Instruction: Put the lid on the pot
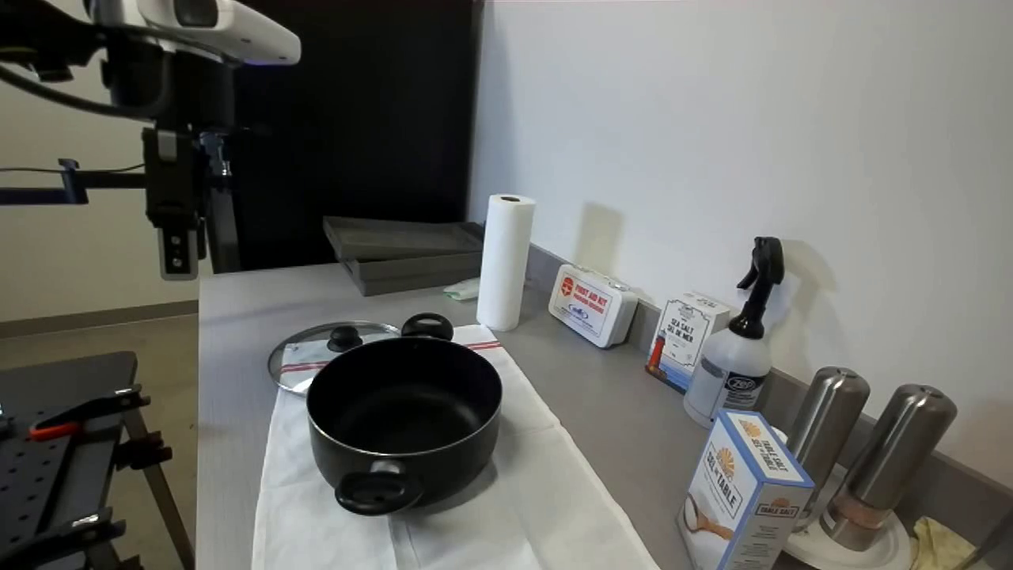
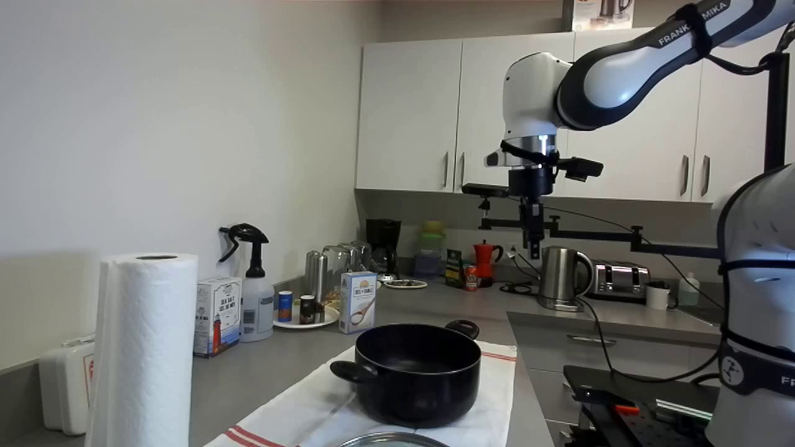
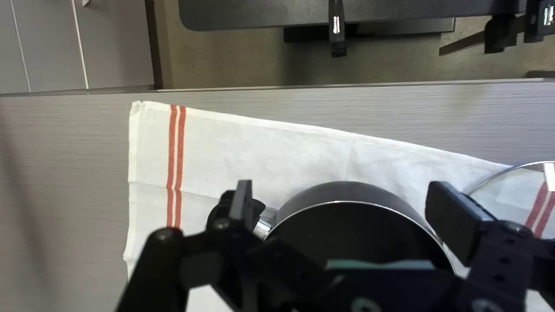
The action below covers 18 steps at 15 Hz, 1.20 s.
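The black pot [image 1: 455, 455] stands upright and uncovered on a white towel; it also shows in an exterior view [image 2: 422, 397] and the wrist view [image 3: 347, 193]. The glass lid [image 1: 305, 354] with its black knob lies beside the pot, knob up, partly hidden behind it. Only the lid's edge [image 2: 392, 438] shows at the bottom of an exterior view, and part of the lid [image 3: 498, 190] at the right of the wrist view. My gripper [image 1: 180, 253] hangs above the counter, apart from both. In the wrist view my gripper [image 3: 344, 212] is open and empty, fingers wide apart above the pot.
A paper towel roll [image 1: 506, 261] and grey trays [image 1: 411, 253] stand beyond the lid. Along the wall are a first aid kit [image 1: 592, 305], sea salt box [image 1: 688, 336], spray bottle [image 1: 732, 364], table salt box [image 1: 744, 491] and steel cylinders [image 1: 894, 459]. The white towel [image 1: 546, 491] lies under the pot.
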Each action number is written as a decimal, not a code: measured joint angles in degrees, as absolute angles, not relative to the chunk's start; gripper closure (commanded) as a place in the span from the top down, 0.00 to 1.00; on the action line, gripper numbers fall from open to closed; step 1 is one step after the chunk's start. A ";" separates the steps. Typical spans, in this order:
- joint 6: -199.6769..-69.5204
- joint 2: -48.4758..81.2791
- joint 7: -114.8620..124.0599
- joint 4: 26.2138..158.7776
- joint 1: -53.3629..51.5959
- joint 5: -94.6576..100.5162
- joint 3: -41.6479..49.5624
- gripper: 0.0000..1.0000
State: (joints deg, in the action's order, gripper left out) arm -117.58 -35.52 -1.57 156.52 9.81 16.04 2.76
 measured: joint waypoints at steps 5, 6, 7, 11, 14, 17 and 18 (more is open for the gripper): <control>-117.59 -35.28 -1.58 156.51 9.44 16.04 2.76 1.00; -117.73 -34.89 -1.60 156.51 9.03 16.04 2.76 1.00; -118.09 -34.30 -1.61 156.50 8.45 16.04 2.74 1.00; -121.73 -30.03 -2.40 156.48 4.54 15.58 2.28 1.00; -125.97 -25.52 -3.50 156.31 1.10 15.33 1.21 1.00; -130.87 -20.27 -5.12 155.36 -1.76 15.20 -0.11 1.00; -132.58 -18.34 -5.91 154.75 -2.52 15.14 -0.48 1.00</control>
